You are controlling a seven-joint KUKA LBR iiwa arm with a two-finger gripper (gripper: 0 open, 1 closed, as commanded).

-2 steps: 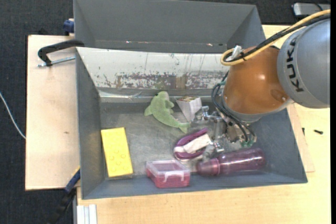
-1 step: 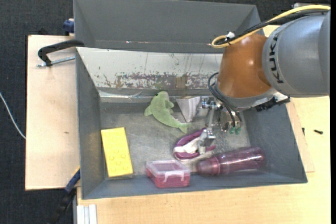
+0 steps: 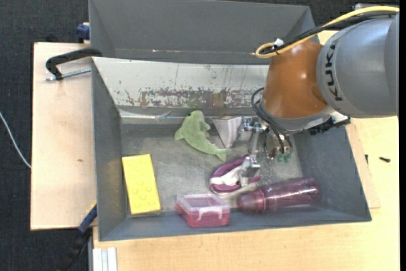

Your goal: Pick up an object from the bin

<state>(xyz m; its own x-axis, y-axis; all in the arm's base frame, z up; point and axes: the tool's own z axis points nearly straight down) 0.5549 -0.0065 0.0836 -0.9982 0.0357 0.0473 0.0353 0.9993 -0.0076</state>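
Observation:
My gripper [image 3: 266, 162] hangs under the orange cover at the bin's right middle, open. Its left fingertip [image 3: 252, 168] comes down onto the upper right end of a purple and white curved thing [image 3: 227, 178]; whether it touches I cannot tell. The other finger stands apart to the right, over bare floor. A dark red plastic bottle [image 3: 279, 195] lies on its side just below the gripper. A crumpled white and silver piece [image 3: 227, 129] sits to the gripper's upper left. Nothing is between the fingers.
A green soft toy [image 3: 196, 131] lies in the middle of the bin. A pink lidded box [image 3: 203, 210] rests at the front wall, beside the bottle. A yellow block [image 3: 141, 184] lies at the front left. The arm covers the bin's right rear corner.

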